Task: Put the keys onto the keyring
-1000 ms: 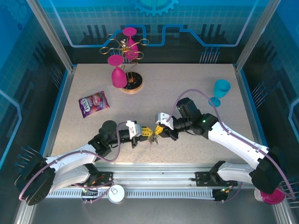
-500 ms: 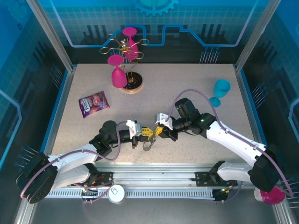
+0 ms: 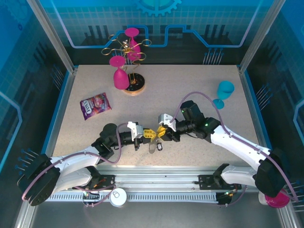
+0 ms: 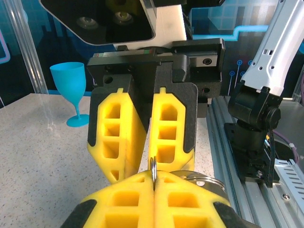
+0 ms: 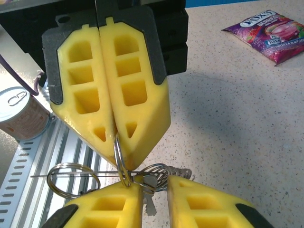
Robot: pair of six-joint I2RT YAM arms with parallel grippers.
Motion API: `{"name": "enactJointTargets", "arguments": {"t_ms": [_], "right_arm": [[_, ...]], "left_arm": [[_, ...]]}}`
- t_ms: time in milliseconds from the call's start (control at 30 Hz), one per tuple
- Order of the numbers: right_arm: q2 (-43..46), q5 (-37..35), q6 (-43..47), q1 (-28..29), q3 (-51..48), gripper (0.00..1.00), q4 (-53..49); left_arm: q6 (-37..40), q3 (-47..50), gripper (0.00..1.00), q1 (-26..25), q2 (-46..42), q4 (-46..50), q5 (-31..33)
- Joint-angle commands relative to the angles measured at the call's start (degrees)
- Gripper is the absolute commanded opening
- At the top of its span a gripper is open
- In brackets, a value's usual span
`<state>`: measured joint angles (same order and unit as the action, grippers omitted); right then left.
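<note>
Bench (image 3: 199, 90): both arms reach in over its near middle and meet tip to tip, well apart from everything else standing on it.
Left claw (image 3: 151, 136): pads pressed together, clamped on the top of the keyring; it faces the right claw head-on.
Right claw (image 5: 156, 187): I read the pads as standing apart, a clear gap between them, gripping nothing. Its tips sit just under and just beyond the left claw's tips.
Keyring (image 5: 117, 154): a thin silvery ring hanging down from the left claw's tips, on edge to my right wrist camera. Its lower arc drops to the mouth of the right claw, beside the left pad.
Loose loop (image 5: 73, 179): a second wire ring splays off to the side of the right claw, joined at the ring's lower end.
Keys (image 3: 153, 148): dangling below the two claws, well above the bench.
Next move, my judgement: the right claw is nearer the cluster, and would close straight ahead on it.
</note>
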<state>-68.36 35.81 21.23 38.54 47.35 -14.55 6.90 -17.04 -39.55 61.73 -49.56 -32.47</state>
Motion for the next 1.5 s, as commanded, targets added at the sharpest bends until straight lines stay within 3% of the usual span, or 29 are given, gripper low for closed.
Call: {"name": "enactJointTargets", "arguments": {"t_ms": [0,600,1267,1467], "right_arm": [[0.4,3.0,-2.5,-0.5,-1.7,0.23,4.4],[7.5,2.8,-4.1,-2.8,-6.8,0.32,8.3],[2.8,5.8,-4.0,-1.4,-5.0,0.18,11.7],[2.8,5.8,-5.9,-1.1,-5.4,0.26,14.4]], "left_arm": [[-2.0,0.3,0.0,-0.4,0.4,-6.7,-2.0],[-3.0,0.6,0.0,-0.2,2.0,-9.7,-2.0],[-2.9,0.2,0.0,-0.2,2.9,-10.7,-1.9],[-2.8,0.2,0.0,-0.2,3.2,-11.3,-1.4]]}}
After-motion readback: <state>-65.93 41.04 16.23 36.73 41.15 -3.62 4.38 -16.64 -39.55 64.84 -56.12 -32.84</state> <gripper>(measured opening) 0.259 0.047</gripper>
